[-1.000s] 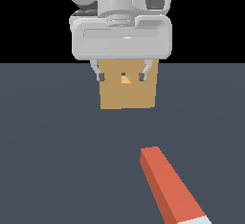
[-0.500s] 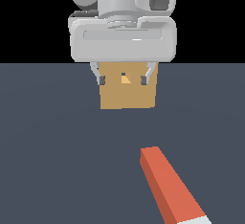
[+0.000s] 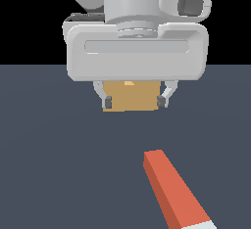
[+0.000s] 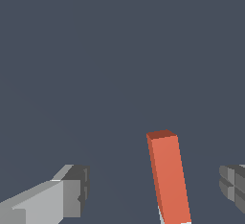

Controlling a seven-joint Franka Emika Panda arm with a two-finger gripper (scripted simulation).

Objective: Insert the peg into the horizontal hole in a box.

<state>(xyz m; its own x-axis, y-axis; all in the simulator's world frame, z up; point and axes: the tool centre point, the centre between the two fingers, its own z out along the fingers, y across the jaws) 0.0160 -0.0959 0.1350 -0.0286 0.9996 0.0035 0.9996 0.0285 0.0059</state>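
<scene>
The gripper (image 3: 132,100) hangs with its fingers spread wide and holds nothing. The peg (image 3: 174,193), a slim matte orange-red square bar with a white tip, lies flat on the dark grey floor (image 3: 54,164) toward the near edge, apart from the fingers. The plain tan box (image 3: 131,96) sits behind the gripper, mostly hidden.

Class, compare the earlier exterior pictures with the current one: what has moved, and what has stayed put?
The grey gripper has dropped slightly, its head now hiding more of the tan box and most of its hole. Jaws remain open, holding nothing. The orange-red peg and box have not moved.
</scene>
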